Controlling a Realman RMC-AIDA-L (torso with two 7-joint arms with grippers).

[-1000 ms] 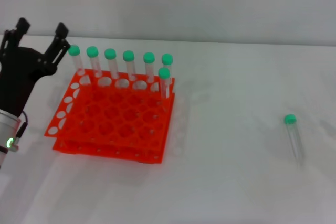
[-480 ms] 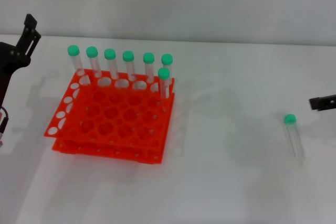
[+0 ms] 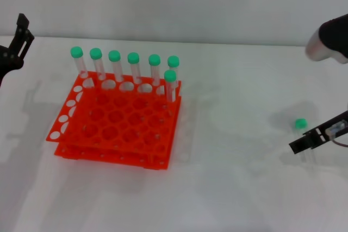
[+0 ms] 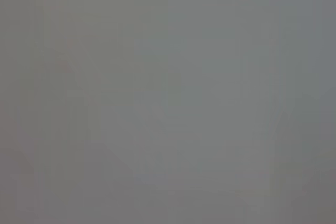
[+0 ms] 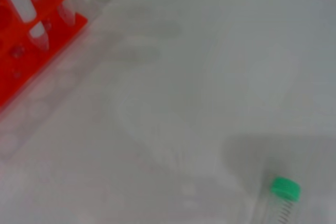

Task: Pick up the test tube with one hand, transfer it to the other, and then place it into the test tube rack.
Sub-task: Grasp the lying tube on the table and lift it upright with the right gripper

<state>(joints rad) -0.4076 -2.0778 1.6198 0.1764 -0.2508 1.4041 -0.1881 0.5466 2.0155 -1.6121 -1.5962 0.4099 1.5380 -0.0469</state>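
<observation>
The right arm (image 3: pixel 331 39) shows a rounded silver-white casing capped in black. Below it, the right gripper (image 3: pixel 318 137) is a black, blocky finger with a thin cable. The left gripper (image 3: pixel 13 50) is angular, matte black.

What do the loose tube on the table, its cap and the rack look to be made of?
The test tube lying on the white table looks like clear plastic, possibly glass: the table shows through its wall, which carries fine printed graduations. Its green cap looks like opaque matte plastic. The test tube rack appears to be moulded orange-red plastic, uniformly coloured, with thin tiers of round holes.
</observation>
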